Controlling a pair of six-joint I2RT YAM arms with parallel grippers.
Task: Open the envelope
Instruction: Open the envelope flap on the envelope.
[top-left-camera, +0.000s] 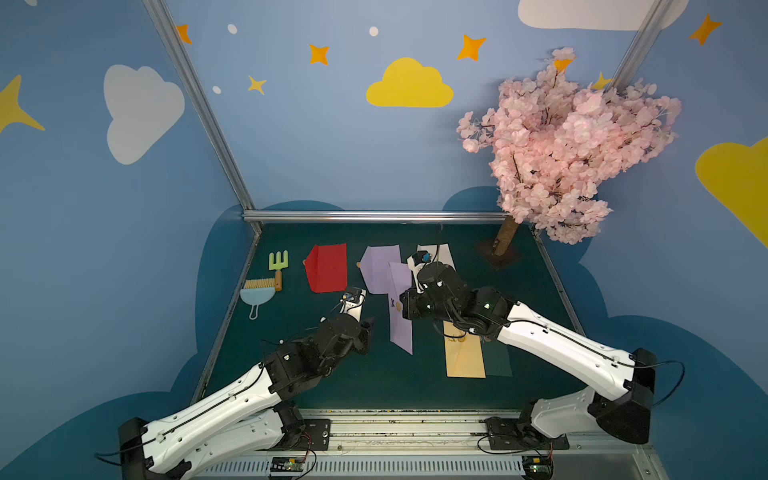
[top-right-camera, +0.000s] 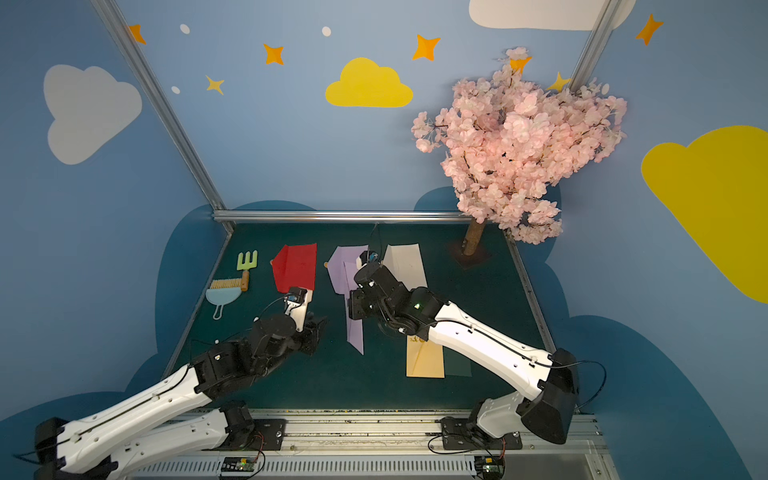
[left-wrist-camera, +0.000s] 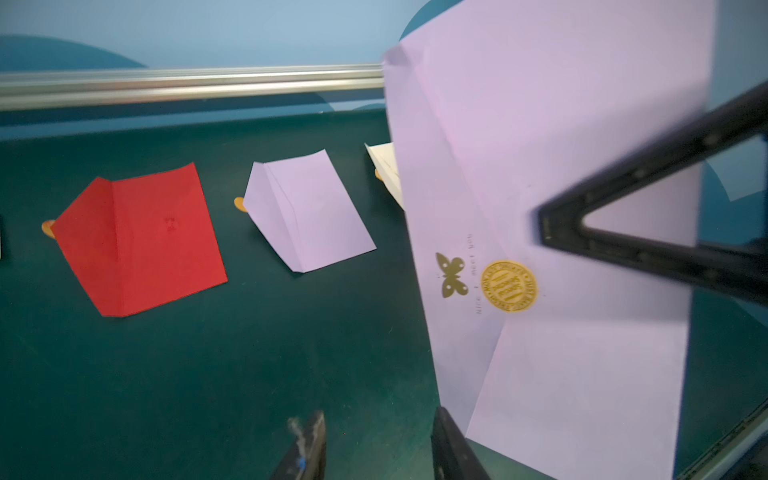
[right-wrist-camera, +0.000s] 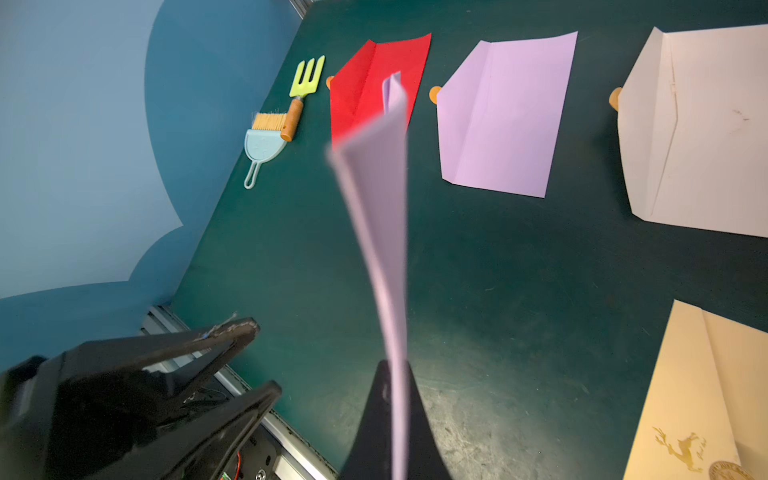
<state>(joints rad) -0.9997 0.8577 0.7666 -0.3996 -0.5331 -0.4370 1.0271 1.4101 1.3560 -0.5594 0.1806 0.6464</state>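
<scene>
Showing the sealed lilac envelope (top-left-camera: 401, 320) raised on edge above the middle of the bench (top-left-camera: 332, 374), pinched at one long side by the right tool (right-wrist-camera: 392, 374), which is shut flat on the paper. Left tool (left-wrist-camera: 380, 415) half spread and holding nothing, poised just left of the printed face. Flap (left-wrist-camera: 453, 224) closed, its tip fixed by a round gold sticker (left-wrist-camera: 508, 286) beside a small butterfly print (left-wrist-camera: 451, 275).

Judged light, thin and floppy: prone to bow, twist or tear if pulled hard, with smooth paper likely to slip from a shallow pinch. Best taken at the loose flap edge close to the sticker, then peeled away from the clamped side.

Lying flat along the far side, flaps already up: red envelope (top-left-camera: 328, 268), second lilac envelope (top-left-camera: 380, 266), white envelope (top-right-camera: 405, 264). Tan envelope (top-left-camera: 463, 359) flat at near right, partly under the right arm. Toy rake (top-left-camera: 278, 264) and brush with pan (top-left-camera: 257, 293) at far left, blossom tree (top-left-camera: 561, 145) in the far right corner, all well apart from the work. Nothing between the left tool and the flap.
</scene>
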